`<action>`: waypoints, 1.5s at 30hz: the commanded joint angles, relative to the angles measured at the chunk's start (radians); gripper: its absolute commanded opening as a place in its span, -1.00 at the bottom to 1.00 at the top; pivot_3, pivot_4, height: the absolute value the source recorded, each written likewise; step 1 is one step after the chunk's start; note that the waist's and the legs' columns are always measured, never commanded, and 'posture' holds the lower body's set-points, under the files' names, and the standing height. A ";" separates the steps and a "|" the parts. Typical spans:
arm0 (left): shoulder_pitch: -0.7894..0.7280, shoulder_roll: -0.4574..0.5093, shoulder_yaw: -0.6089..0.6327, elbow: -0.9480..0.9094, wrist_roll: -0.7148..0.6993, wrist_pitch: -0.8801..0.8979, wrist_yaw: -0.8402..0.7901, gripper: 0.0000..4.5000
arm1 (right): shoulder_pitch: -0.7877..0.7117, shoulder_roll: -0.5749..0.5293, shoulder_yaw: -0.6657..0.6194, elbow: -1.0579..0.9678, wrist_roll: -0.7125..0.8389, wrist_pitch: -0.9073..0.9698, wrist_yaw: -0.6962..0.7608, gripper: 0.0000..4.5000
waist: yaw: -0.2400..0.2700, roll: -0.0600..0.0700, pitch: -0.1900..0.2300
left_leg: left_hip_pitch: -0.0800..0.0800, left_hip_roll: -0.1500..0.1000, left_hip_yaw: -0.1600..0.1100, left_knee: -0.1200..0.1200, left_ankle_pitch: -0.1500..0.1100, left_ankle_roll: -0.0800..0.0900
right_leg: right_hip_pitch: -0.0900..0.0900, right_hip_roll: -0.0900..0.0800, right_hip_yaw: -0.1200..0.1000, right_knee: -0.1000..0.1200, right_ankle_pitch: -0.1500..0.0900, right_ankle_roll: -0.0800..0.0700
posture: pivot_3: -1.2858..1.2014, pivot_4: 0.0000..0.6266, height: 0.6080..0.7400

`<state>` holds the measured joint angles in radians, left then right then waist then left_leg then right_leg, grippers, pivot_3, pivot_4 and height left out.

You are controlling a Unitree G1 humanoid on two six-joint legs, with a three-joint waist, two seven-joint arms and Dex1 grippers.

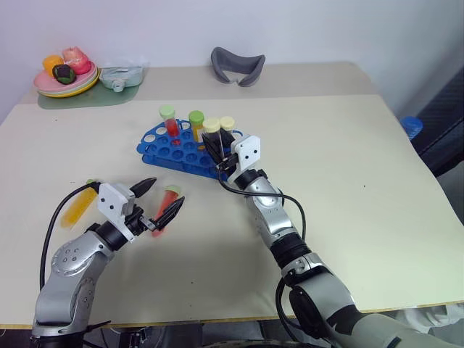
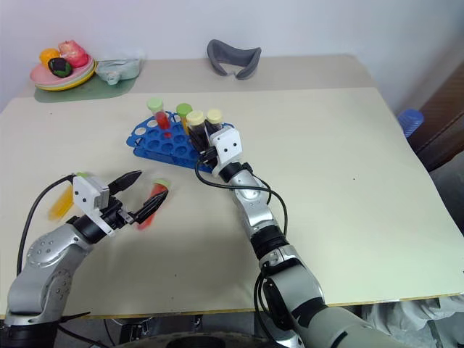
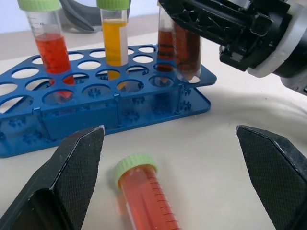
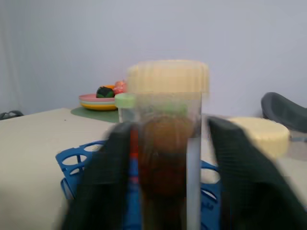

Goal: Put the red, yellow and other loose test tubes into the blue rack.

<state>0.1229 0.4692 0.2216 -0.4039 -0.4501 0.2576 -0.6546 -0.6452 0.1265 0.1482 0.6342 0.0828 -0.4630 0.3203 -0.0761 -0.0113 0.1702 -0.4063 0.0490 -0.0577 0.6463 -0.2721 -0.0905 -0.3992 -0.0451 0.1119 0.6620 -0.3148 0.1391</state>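
The blue rack [image 1: 163, 148] stands mid-table with a red tube [image 1: 170, 123], a yellow tube [image 1: 196, 125] and one brown cream-capped tube upright in it. My right gripper [image 1: 218, 149] is at the rack's near right end. Its fingers [image 4: 230, 163] hold another brown tube [image 4: 165, 143] over the rack. A loose red tube [image 3: 144, 191] with a pale green cap lies on the table in front of the rack. My left gripper [image 1: 165, 192] is wide open, one finger on each side of it, not touching. A loose orange-yellow tube [image 1: 78, 205] lies left of my left wrist.
At the far left corner sit a plate of toy fruit [image 1: 65, 76] on a green mat and a small clear container [image 1: 119, 75]. A grey curved object [image 1: 238, 67] lies at the far edge. A blue thing [image 1: 411, 125] stands beyond the table's right edge.
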 commanded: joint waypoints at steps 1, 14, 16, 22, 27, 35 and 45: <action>-0.003 0.009 0.011 -0.041 -0.020 0.002 0.005 1.00 | -0.007 0.025 -0.012 -0.026 0.001 -0.020 -0.013 0.86 | 0.000 0.000 0.000 | 0.000 0.000 0.000 0.000 0.000 0.000 | 0.000 0.000 0.000 0.000 0.000 0.000 | 0.03 -0.52 1.00; -0.004 0.031 0.016 -0.085 -0.026 0.057 0.031 1.00 | 0.115 -0.085 0.085 -0.507 0.080 0.211 0.182 0.94 | 0.005 0.000 0.000 | 0.000 0.000 0.000 0.000 0.000 0.000 | 0.000 0.000 0.000 0.000 0.000 0.000 | 0.03 -0.52 1.00; -0.002 0.043 0.015 -0.107 -0.025 0.082 0.046 1.00 | 0.162 -0.151 0.098 -0.622 0.099 0.297 0.227 0.94 | 0.006 0.000 0.000 | 0.000 0.000 -0.001 0.000 0.000 0.000 | 0.000 0.000 0.000 0.000 0.000 0.000 | 0.03 -0.52 1.00; -0.017 0.059 0.007 -0.189 -0.047 0.201 0.119 1.00 | 0.292 -0.423 0.064 -0.919 0.256 0.616 0.396 0.94 | 0.007 0.000 0.000 | 0.000 0.000 -0.001 0.000 0.000 0.000 | 0.001 0.000 -0.001 -0.001 0.000 0.000 | 0.03 -0.52 1.00; -0.105 0.106 -0.048 -0.250 -0.022 0.416 0.229 1.00 | 0.370 -0.668 0.009 -1.060 0.371 0.804 0.530 0.94 | 0.010 -0.001 0.000 | 0.000 0.000 -0.002 0.001 0.000 0.001 | 0.003 0.000 -0.001 -0.003 -0.001 0.000 | 0.03 -0.52 1.00; -0.444 0.218 -0.185 -0.258 0.028 0.977 0.392 1.00 | 0.369 -0.687 -0.001 -1.052 0.361 0.829 0.538 0.94 | 0.007 -0.002 0.001 | 0.000 0.000 -0.003 0.001 -0.001 0.001 | 0.004 0.001 -0.002 -0.005 -0.001 0.000 | 0.03 -0.52 1.00; -0.652 0.249 -0.186 -0.119 -0.308 1.357 0.465 1.00 | 0.367 -0.695 0.013 -1.046 0.342 0.819 0.565 0.94 | 0.010 -0.002 0.001 | -0.001 0.000 -0.005 0.001 -0.001 0.001 | 0.003 0.001 -0.003 -0.005 -0.001 0.000 | 0.03 -0.52 1.00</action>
<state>-0.5110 0.7027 0.0205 -0.5330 -0.6880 1.6063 -0.2236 -0.2784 -0.5658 0.1670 -0.3881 0.4228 0.3671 0.8776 -0.0660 -0.0133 0.1713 -0.4072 0.0486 -0.0623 0.6472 -0.2727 -0.0895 -0.3957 -0.0449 0.1086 0.6571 -0.3153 0.1387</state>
